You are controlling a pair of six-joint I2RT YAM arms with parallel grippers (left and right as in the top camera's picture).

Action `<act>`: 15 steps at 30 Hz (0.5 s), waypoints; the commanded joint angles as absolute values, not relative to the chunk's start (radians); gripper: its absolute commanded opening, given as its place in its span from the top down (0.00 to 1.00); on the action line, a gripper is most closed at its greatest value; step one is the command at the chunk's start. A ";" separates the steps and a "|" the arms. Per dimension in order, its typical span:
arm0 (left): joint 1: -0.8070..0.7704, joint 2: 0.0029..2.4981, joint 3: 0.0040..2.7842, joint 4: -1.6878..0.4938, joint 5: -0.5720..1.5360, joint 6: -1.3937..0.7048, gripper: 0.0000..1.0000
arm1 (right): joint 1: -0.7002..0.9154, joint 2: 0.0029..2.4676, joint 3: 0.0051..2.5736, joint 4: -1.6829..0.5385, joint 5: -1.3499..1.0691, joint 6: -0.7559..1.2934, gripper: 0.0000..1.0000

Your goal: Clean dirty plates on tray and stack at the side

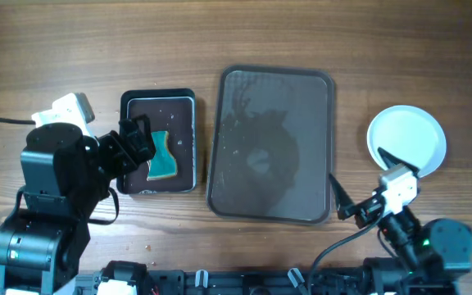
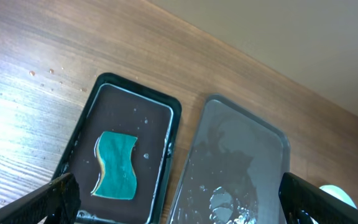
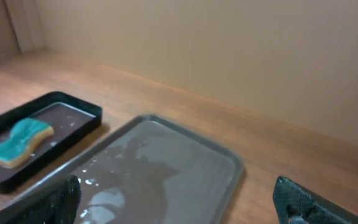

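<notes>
The left arm (image 1: 52, 176) is folding up at the near-left corner of the table (image 1: 56, 49), with its wrist pointing across toward the middle. The left pincer (image 1: 140, 144) is hovering with its jaws spread wide apart and is gripping nothing. Right beneath it and slightly ahead, the small black tray (image 1: 158, 93) is lying flat, with the teal sponge (image 1: 162, 156) resting inside it, under the pincer's reach but not touching the fingers.

The right arm (image 1: 433, 246) is crouching low at the near-right corner, its forearm slanting up and to the left. The right pincer (image 1: 365, 176) is also gaping wide and is carrying nothing. Its right finger is overlapping the near edge of the plates (image 1: 412, 135), which are sitting on the bare table just ahead and to the right of it, outside the tray. From above they are reading as one clean white disc, so their number cannot be told. The tray (image 1: 301, 106) is lying ahead and to the left of this pincer, its near-right corner just beside the left finger, and wet streaks are glistening across its dark floor.
</notes>
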State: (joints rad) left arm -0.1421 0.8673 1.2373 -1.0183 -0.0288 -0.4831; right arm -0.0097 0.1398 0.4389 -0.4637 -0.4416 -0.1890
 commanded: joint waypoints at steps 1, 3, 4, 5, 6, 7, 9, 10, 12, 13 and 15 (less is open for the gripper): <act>-0.137 0.866 1.253 -1.015 -0.035 -0.479 0.00 | -0.005 0.033 0.316 -0.377 -0.418 -0.208 0.00; -0.137 0.866 1.253 -1.015 -0.035 -0.479 0.00 | -0.005 0.002 0.258 -0.317 -0.418 -0.207 0.00; -0.137 0.866 1.253 -1.015 -0.035 -0.479 0.00 | -0.004 0.003 0.241 -0.293 -0.419 -0.207 0.00; -0.137 0.866 1.253 -1.015 -0.035 -0.479 0.00 | -0.005 0.003 0.216 -0.265 -0.420 -0.207 0.00; -0.137 0.866 1.253 -1.015 -0.035 -0.479 0.00 | -0.005 0.003 0.192 -0.239 -0.423 -0.207 0.00; -0.137 0.866 1.253 -1.015 -0.035 -0.479 0.00 | -0.005 0.003 0.167 -0.207 -0.423 -0.206 0.00; -0.137 0.866 1.253 -1.015 -0.035 -0.479 0.00 | -0.005 0.003 0.112 -0.118 -0.429 -0.206 0.00; -0.137 0.866 1.253 -1.015 -0.035 -0.479 0.00 | -0.005 0.003 0.085 -0.076 -0.436 -0.206 0.00; -0.137 0.866 1.253 -1.015 -0.035 -0.479 0.00 | -0.005 0.003 0.025 0.009 -0.449 -0.207 0.00; -0.137 0.866 1.253 -1.015 -0.035 -0.479 0.00 | -0.005 0.003 0.001 0.034 -0.448 -0.208 0.00; -0.137 0.866 1.253 -1.015 -0.035 -0.479 0.00 | -0.005 0.003 0.005 0.052 -0.444 -0.210 0.00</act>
State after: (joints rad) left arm -0.1421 0.8673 1.2373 -1.0176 -0.0288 -0.4831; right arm -0.0090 0.0185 0.0326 0.0124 -0.4366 -0.2005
